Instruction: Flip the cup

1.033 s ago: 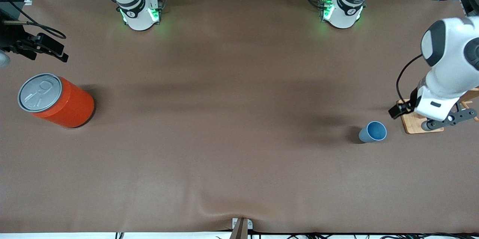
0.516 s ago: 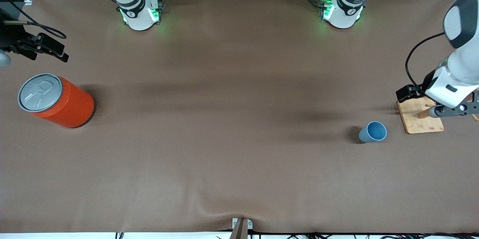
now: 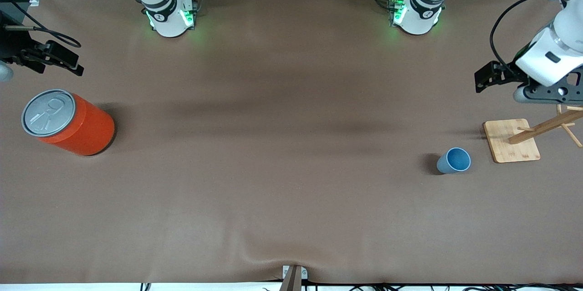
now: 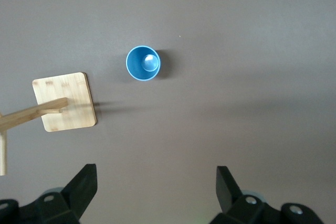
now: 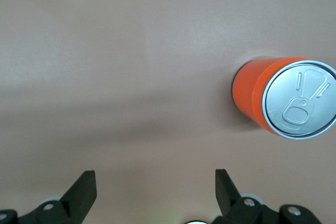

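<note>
I see a table (image 3: 291, 200) under a brown cover, with a small ripple in the cloth at the edge nearest the front camera. Three things rest on it. The cup (image 3: 453, 160) stands upright, mouth up, toward the left arm's end. Just beside it, closer to that end and apart from it, sits a wooden stand (image 3: 511, 140) with an upright post. An orange can (image 3: 68, 122) stands upright at the right arm's end, well apart from both.

You see the wooden rack (image 3: 537, 132) only in part (its pegs run off the front view's edge), and the right gripper (image 3: 57, 61) is cut off there too.
</note>
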`<state>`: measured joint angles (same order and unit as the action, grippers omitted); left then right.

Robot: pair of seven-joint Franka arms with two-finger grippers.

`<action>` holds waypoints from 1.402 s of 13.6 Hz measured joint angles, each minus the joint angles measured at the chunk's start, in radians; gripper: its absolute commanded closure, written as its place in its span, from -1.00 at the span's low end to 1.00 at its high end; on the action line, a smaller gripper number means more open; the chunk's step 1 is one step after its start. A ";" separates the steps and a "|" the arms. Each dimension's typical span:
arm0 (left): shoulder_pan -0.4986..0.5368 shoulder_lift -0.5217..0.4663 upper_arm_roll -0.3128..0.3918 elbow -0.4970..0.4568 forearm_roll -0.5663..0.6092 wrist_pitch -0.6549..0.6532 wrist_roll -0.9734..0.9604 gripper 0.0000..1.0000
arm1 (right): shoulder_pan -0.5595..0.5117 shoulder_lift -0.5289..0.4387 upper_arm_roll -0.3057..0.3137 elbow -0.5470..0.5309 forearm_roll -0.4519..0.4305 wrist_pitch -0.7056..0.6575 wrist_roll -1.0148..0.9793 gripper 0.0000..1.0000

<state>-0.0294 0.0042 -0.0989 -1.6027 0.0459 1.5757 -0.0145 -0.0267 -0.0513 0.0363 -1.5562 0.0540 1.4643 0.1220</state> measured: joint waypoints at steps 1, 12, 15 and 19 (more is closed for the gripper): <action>0.000 -0.003 0.001 0.008 0.000 -0.018 0.020 -1.00 | 0.000 0.000 0.000 0.000 0.000 0.000 0.000 -1.00; -0.054 -0.004 0.083 0.036 -0.061 -0.045 -0.021 -1.00 | 0.000 0.001 0.000 0.000 0.000 -0.002 0.000 -1.00; -0.081 -0.004 0.083 0.046 -0.061 -0.001 -0.066 -1.00 | 0.000 0.001 -0.001 0.000 0.000 -0.002 0.000 -1.00; -0.085 -0.004 0.084 0.058 -0.061 0.001 -0.068 -1.00 | 0.000 0.001 -0.001 0.000 0.000 -0.002 0.000 -1.00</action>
<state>-0.1148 0.0000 -0.0149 -1.5446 -0.0151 1.5766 -0.0820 -0.0267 -0.0502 0.0353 -1.5562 0.0540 1.4625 0.1220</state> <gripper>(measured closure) 0.000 0.000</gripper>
